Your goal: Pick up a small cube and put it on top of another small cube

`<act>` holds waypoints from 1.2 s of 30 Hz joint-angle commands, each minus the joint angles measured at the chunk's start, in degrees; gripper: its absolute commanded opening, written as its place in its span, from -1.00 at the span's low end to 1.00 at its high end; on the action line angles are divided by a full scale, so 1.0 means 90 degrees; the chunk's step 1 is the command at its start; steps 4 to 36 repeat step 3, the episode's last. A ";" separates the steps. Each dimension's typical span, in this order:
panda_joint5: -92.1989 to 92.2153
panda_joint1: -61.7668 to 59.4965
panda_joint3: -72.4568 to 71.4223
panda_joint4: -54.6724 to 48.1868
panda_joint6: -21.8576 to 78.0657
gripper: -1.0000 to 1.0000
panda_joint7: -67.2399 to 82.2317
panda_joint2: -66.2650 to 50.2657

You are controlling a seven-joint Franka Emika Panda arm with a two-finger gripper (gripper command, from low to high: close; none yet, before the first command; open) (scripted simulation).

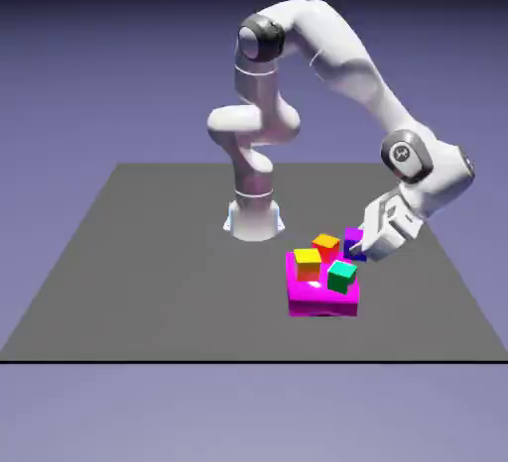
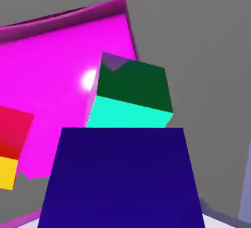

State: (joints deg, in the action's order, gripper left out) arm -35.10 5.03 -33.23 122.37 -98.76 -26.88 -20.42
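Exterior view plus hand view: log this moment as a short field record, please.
setting: grey table
end effector: low beside the magenta block, at the purple cube
purple cube: large between the finger tips in the hand view; grip state not visible
on magenta block: green cube, yellow cube, red-orange cube
stacking: not yet done

The small solid purple cube (image 1: 353, 243) sits at the gripper (image 1: 363, 249), beside the large magenta block's far right corner; in the hand view it fills the lower foreground (image 2: 120, 178), dark blue-violet.
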 commanded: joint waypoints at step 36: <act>0.0092 0.0060 -0.0062 -0.0230 0.0264 1.00 0.0079 0.0058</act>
